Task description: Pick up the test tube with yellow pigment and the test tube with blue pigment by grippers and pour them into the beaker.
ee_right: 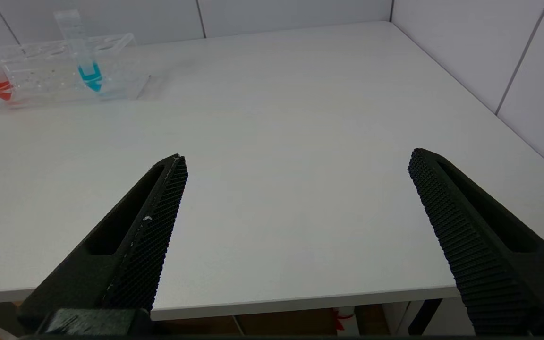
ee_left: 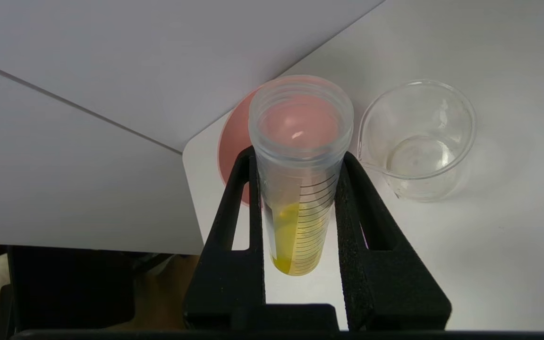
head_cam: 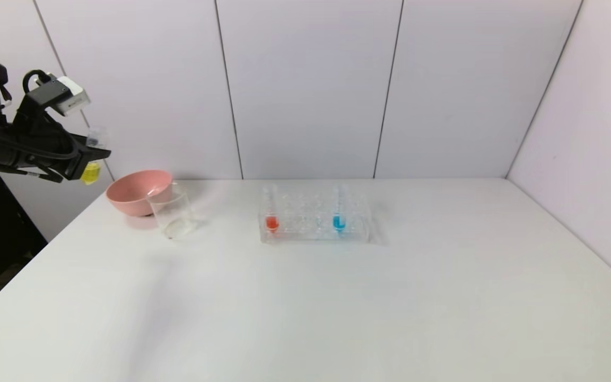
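The black two-jaw left gripper hangs high in the air off to the left of the small clear glass beaker, both jaws pressed against the slim clear test tube with yellow pigment, which it carries upright with the yellow liquid pooled at its bottom. So the yellow tube is out of the rack and on its way; nothing has gone into the beaker yet, which looks empty. To my eye the pour comes next: the tube's mouth has to travel over the beaker, past the pink round plastic bowl standing just beside and behind it, and then tip without spilling into that bowl.

The slim clear test tube with blue pigment stands upright in the clear plastic tube rack, well to the right of the beaker, with a red-liquid tube at the rack's other end.

The left wrist camera shows what the head camera cannot: the printed graduations on the yellow tube, the firm two-sided grip, and the beaker bare inside. Only the right wrist camera shows the black right gripper at all: spread wide, holding nothing, hovering at the white table's near edge, far from the beaker.
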